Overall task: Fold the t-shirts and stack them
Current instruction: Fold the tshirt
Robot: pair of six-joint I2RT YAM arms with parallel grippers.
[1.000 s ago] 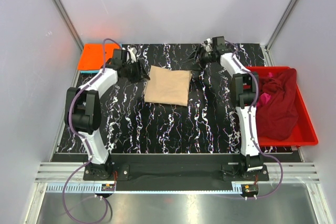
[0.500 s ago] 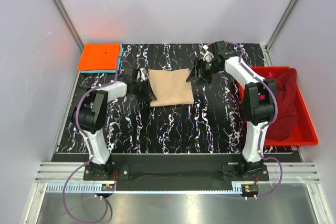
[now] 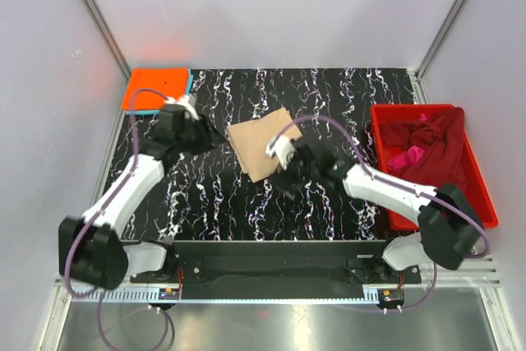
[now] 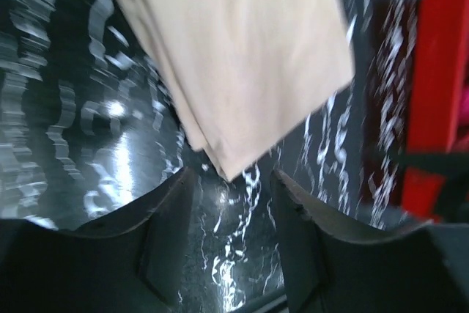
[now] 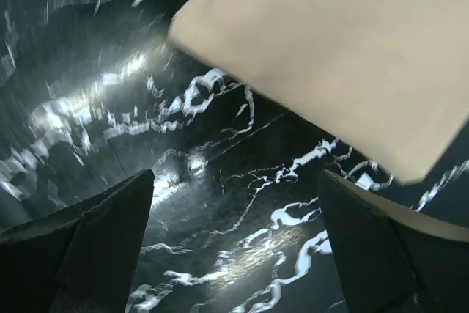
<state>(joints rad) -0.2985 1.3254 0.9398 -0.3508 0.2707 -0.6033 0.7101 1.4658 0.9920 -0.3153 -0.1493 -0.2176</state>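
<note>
A folded tan t-shirt (image 3: 260,142) lies skewed on the black marbled table (image 3: 214,195). My left gripper (image 3: 209,136) is open and empty just left of it. In the left wrist view (image 4: 233,178) the tan shirt's (image 4: 234,56) corner points into the gap between the fingers. My right gripper (image 3: 286,180) is open and empty at the shirt's near right corner. In the right wrist view (image 5: 234,181) it is over bare table with the shirt (image 5: 344,56) ahead. An orange t-shirt (image 3: 154,89) lies folded on a light blue one (image 3: 188,81) at the far left. Maroon (image 3: 431,162) and pink (image 3: 408,156) shirts lie in the bin.
A red plastic bin (image 3: 481,203) stands at the table's right edge; its wall also shows in the left wrist view (image 4: 440,93). White enclosure walls and metal posts close in the table's back and sides.
Both grippers have let go of the tan shirt's edges. The left arm drew back left, the right arm swung round to the near side. The shirt now lies turned and slightly nearer.
</note>
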